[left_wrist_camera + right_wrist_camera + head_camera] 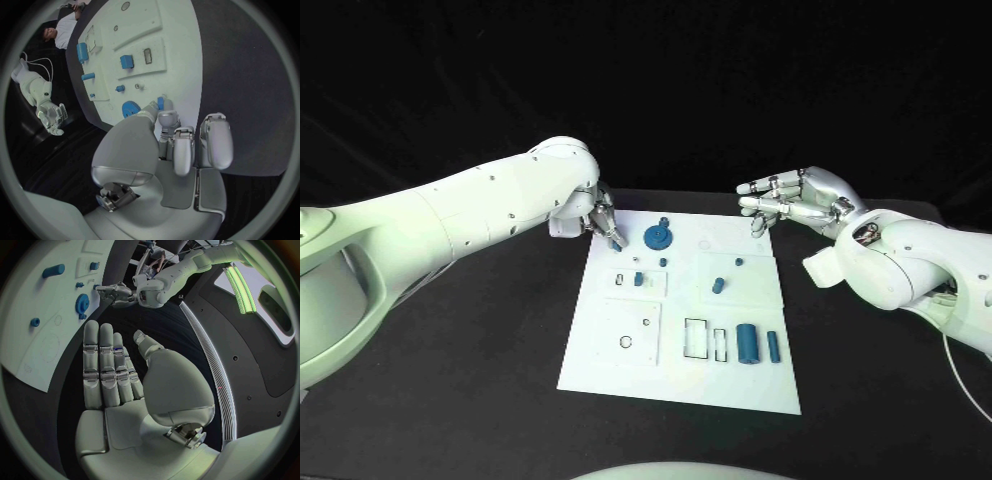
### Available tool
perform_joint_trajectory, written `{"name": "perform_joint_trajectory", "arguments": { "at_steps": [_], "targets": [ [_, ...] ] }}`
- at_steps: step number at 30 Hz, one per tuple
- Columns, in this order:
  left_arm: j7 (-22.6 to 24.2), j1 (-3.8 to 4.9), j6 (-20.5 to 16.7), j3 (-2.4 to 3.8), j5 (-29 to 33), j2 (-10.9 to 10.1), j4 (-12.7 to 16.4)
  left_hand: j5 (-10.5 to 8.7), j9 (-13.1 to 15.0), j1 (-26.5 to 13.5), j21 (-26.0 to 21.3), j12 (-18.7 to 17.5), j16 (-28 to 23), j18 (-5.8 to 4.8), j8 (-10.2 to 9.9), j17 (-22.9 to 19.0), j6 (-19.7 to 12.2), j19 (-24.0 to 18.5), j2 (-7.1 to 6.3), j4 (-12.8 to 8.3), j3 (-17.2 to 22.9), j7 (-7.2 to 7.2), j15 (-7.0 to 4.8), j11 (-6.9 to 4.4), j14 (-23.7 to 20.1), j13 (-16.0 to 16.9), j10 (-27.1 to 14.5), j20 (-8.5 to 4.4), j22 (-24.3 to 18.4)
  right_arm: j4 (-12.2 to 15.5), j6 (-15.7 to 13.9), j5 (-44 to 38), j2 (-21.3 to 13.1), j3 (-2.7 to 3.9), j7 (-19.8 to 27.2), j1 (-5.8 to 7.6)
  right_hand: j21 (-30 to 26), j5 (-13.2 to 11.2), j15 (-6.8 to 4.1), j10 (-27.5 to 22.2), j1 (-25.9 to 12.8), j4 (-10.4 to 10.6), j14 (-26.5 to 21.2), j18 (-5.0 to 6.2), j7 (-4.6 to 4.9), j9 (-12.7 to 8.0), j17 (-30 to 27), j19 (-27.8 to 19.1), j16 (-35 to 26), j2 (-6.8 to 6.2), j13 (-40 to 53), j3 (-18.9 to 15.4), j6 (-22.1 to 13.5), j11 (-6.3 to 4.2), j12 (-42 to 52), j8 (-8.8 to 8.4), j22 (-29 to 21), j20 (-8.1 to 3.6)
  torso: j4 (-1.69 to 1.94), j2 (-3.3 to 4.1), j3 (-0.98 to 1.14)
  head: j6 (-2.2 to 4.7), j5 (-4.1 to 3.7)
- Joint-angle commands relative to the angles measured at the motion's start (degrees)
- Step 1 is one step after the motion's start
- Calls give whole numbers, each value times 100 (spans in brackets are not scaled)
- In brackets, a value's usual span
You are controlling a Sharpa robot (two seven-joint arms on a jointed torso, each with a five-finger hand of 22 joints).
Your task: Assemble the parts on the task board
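The white task board (pixel 678 375) lies in the middle of the black table. My left hand (pixel 593 214) hovers at the board's far left corner and pinches a small blue peg (pixel 615 243) between thumb and fingertip; the left wrist view has the peg (pixel 160 103) just past the fingers (pixel 185 145). A blue gear (pixel 658 237) sits on the board right beside that peg, and shows too in the left wrist view (pixel 129 108). My right hand (pixel 790 200) hangs over the board's far right corner, fingers slightly curled and close together, palm (pixel 159 385) holding nothing.
Two blue cylinders (pixel 749 343) (pixel 773 346) lie near the board's front right by empty rectangular slots (pixel 695 338). A small blue block (pixel 718 285) and tiny blue pieces (pixel 638 279) sit mid-board. Black table surrounds the board on every side.
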Motion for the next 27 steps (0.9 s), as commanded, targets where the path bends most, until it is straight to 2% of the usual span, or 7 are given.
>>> {"name": "perform_joint_trajectory", "arguments": {
  "at_steps": [1, 3, 7, 11, 14, 19, 27],
  "targets": [
    [44, -12, 7, -12, 27, 12, -3, 4, 54, -103, 28, -23, 14, 62, 82, 1509, -4, 28, -154, -442, 896, 12, 18, 9, 602, -21, 21, 4, 18, 7, 97, -31, 4, 0, 32, -4, -27, 31, 1, -30, 24, -5, -17, 25, -6, -1, -9, -26, 29, 41, -7, -29, 0, 0, 34, 20, -6, -5, -7, -7, 4, 2, 0],
    [73, -13, -53, -15, 27, -2, 12, -4, 91, -279, 38, -3, 14, 66, 138, 1509, -13, 37, -354, -517, 1371, -4, 30, 32, 602, -25, 54, -9, 41, 5, 99, -31, 3, 0, 30, -3, -27, 31, 1, -30, 24, -5, -17, 25, -6, -1, -9, -26, 29, 41, -7, -29, 0, 0, 34, 20, -6, -5, -4, -6, 5, 7, 0],
    [150, -13, -222, -18, 76, -71, 100, -8, 146, -472, 66, 41, 14, 54, 221, 1509, -14, 57, -548, -652, 1898, -8, 21, 16, 602, -7, 102, -2, 92, 4, 106, -32, 1, 0, 26, -3, -29, 36, 2, -35, 27, -4, -21, 24, -5, -1, -14, -28, 29, 48, -9, -30, -3, 1, 35, 19, -7, -4, 2, -8, 4, 17, -4],
    [207, -12, -549, -29, 200, -269, 409, -11, 200, -700, 41, 61, 14, 62, 306, 1509, -8, 45, -725, -785, 2363, 2, 21, -2, 602, -14, 144, -9, 69, 8, 114, -31, -6, 0, 18, -3, -29, 36, 2, -35, 27, -4, -21, 24, -5, -1, -14, -28, 29, 48, -9, -30, -3, 1, 35, 19, -7, -4, 4, -4, 6, 26, 7],
    [238, -11, -741, -39, 256, -411, 654, 2, 214, -758, 45, 80, 14, 60, 332, 1509, 2, 49, -776, -835, 2478, -14, 18, -8, 602, -3, 171, -13, 80, 10, 115, -31, -14, 0, 13, -3, -29, 36, 2, -35, 27, -4, -21, 24, -5, -1, -14, -28, 29, 48, -9, -30, -3, 1, 35, 19, -7, -4, 16, -8, 3, 18, 10],
    [304, -21, -1166, -78, 386, -768, 1287, 99, 218, -891, 99, 122, 14, 43, 381, 1509, 40, 86, -873, -918, 2669, -34, 3, -27, 602, 21, 243, -27, 161, 12, 117, -31, -25, 0, 10, -3, -31, 37, 4, -39, 29, -4, -24, 24, -4, -2, -17, -30, 29, 49, -10, -32, -5, 2, 35, 17, -7, -3, 35, -19, 1, 12, 8],
    [388, -152, -1542, -113, 260, -1224, 2037, 125, 197, -958, 158, 211, 14, 24, 411, 1509, 80, 123, -983, -1011, 2766, -54, -9, -45, 602, 111, 336, -39, 247, 7, 120, -31, -43, -1, 5, -4, -31, 37, 4, -39, 29, -4, -24, 24, -4, -2, -17, -30, 29, 49, -10, -32, -5, 2, 35, 17, -7, -3, 53, -35, -9, -9, -1]
  ]
}}
